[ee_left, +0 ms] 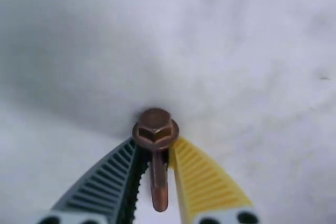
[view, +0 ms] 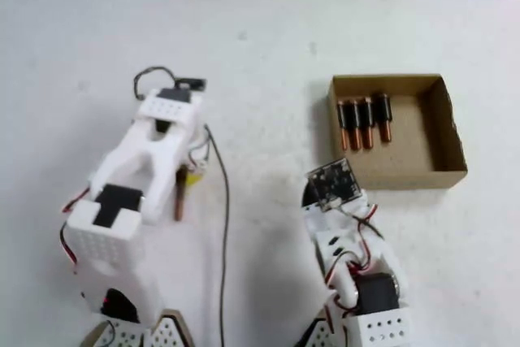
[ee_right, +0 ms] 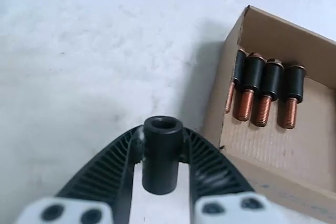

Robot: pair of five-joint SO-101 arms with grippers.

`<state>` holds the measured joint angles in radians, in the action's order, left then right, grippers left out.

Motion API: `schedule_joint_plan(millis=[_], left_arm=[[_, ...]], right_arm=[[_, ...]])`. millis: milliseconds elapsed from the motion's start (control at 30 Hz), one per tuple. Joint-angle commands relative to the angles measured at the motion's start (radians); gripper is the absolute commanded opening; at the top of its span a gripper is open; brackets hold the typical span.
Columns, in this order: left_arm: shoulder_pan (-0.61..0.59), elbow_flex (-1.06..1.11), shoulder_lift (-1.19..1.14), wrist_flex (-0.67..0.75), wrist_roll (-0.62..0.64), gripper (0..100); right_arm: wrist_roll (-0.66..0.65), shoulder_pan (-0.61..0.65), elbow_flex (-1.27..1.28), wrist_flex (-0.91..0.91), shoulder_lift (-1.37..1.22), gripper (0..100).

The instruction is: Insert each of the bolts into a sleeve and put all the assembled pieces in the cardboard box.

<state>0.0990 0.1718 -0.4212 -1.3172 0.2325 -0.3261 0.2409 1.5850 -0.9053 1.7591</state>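
Left hand [ee_left: 155,145]: clenched on a copper-coloured bolt [ee_left: 155,128], its grey and yellow fingers pinching the shank just under the hex head, with the head pointing away from the wrist.
Left arm's place: at the left of the high view, holding the bolt [view: 179,197] low over the white tabletop [view: 260,38].
Right hand [ee_right: 163,135]: grasping a black sleeve [ee_right: 163,156] between its two black fingers, the open bore turned up toward the camera.
Right arm's place: lower middle of the high view, just beside the near-left corner of the cardboard box [view: 451,148].
Box contents: four assembled pieces [ee_right: 265,90] lay side by side against the far-left wall of the box [ee_right: 273,174], black sleeves on top and threaded ends pointing toward the near wall.
Done so far: four bolts sleeved and boxed.
Left to do: the held bolt and the held sleeve were well apart and not yet joined. They needed lining up, the bolt pushing through the bore, then dropping in with the rest.
Progress judged: late, probably the last pair.
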Motion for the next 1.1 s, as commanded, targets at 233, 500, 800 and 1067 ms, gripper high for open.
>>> schedule_joint_plan(millis=[233, 500, 800, 1067], left_arm=[[0.042, -0.012, 0.257, -0.074, -0.064, 2], [0.042, -0.011, 0.536, -0.086, -0.064, 2], [0.042, -0.009, 0.788, -0.078, -0.057, 2], [0.065, 0.086, 0.928, 0.078, 0.035, 2]], right_arm=[[0.002, 0.044, -0.008, 0.025, 0.012, 1.7], [0.002, 0.228, -0.009, 0.027, 0.012, 1.7], [0.006, 0.321, -0.009, 0.197, 0.012, 1.6], [0.011, 0.361, -0.008, 0.294, 0.012, 1.6]])
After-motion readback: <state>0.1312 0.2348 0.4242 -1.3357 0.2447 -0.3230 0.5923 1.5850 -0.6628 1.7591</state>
